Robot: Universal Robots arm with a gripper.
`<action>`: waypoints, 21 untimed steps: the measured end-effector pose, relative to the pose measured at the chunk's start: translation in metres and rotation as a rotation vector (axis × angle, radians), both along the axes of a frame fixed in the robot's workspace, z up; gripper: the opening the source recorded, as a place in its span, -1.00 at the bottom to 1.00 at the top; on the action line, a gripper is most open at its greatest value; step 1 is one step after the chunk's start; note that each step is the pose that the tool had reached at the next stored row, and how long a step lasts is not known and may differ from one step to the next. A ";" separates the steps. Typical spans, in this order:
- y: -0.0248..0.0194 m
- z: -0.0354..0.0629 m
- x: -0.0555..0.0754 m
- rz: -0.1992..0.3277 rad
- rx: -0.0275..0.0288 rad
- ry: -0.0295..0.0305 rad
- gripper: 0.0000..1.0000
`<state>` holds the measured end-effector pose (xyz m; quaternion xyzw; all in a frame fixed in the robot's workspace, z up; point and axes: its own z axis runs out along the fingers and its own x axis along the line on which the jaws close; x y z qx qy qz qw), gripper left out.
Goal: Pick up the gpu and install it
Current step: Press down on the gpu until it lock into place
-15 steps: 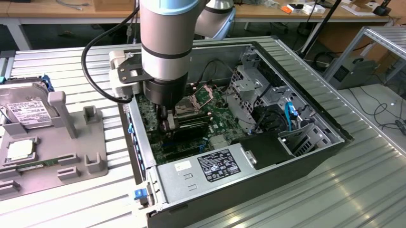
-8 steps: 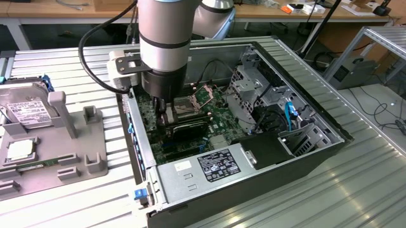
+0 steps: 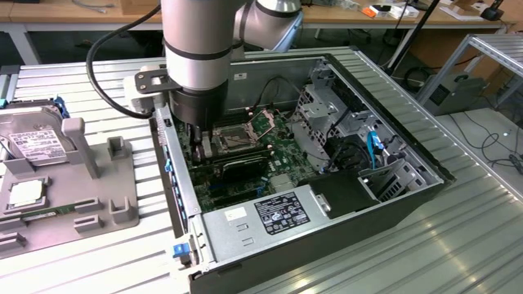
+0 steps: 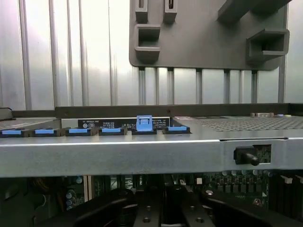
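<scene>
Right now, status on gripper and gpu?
Gripper shut, down inside the open case over the motherboard. Gpu stands upright beside it. Grip on it unclear.

**Arm lowered into the open computer case**

The gripper is seen reaching down inside the open computer case, close to the case's wall on the exterior view's left, above the motherboard. Its fingers are closed. A dark card, the gpu, is seen standing upright on the board just beside the fingers. A grey holder tray is placed on the table at the exterior view's left, with a hard drive standing in it.
</scene>
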<state>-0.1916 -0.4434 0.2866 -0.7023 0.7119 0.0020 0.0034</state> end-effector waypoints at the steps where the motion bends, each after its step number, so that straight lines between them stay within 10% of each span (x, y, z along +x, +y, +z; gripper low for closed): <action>1: 0.0001 -0.0001 -0.001 0.000 0.0001 -0.0001 -0.79; 10: -0.0003 -0.0001 -0.026 0.000 0.0028 -0.0011 -0.79; 21: -0.0003 -0.0015 -0.015 0.001 0.0030 0.0011 -0.79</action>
